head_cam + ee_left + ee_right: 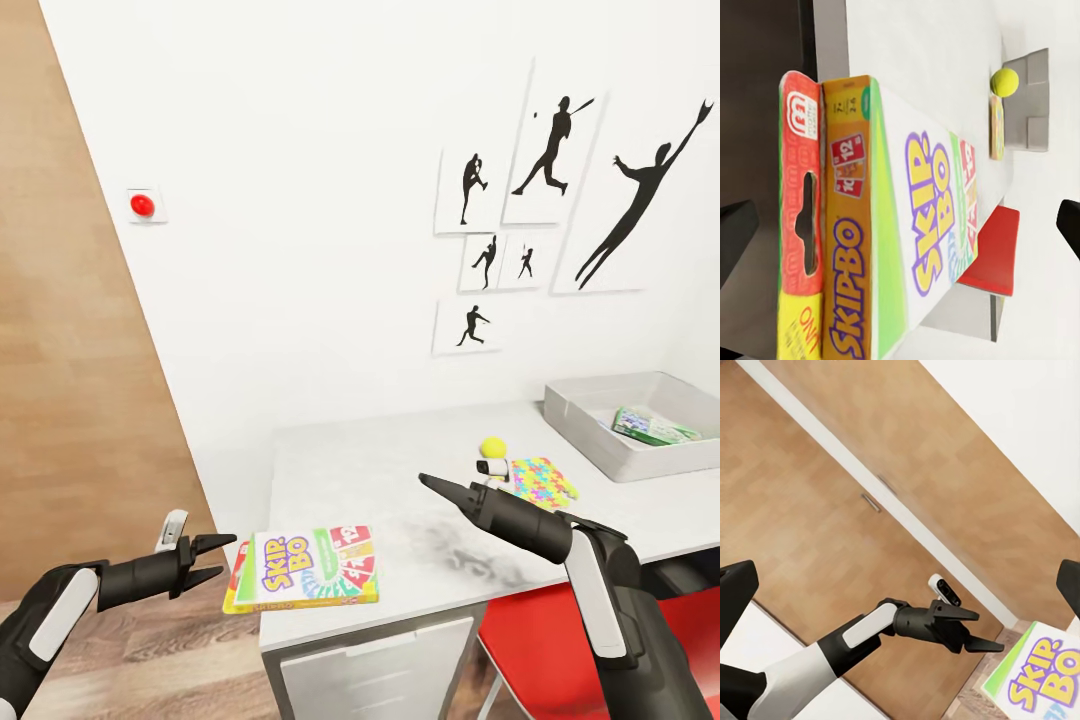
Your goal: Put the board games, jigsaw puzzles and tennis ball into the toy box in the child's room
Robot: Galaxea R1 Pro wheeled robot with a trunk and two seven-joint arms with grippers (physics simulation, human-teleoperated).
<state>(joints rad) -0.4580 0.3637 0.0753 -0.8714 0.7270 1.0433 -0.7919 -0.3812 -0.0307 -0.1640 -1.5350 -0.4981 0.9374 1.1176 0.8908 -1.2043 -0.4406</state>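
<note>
The Skip-Bo game (pixel 305 568) lies flat on the table (pixel 400 470), overhanging its front-left corner. The left gripper (pixel 218 558) stands at the box's 9 o'clock, jaws spread, nothing held, just short of the red hang-tab end. Recommended: close on that overhanging end squarely, lift level, then carry toward the toy box (pixel 600 440) at 2 o'clock. The right gripper (pixel 432 483) hovers over the table, empty; its jaws are spread. The ball (pixel 492 447) and puzzle (pixel 542 480) lie on the carry path and risk being swept. One game (pixel 650 425) sits boxed.
</note>
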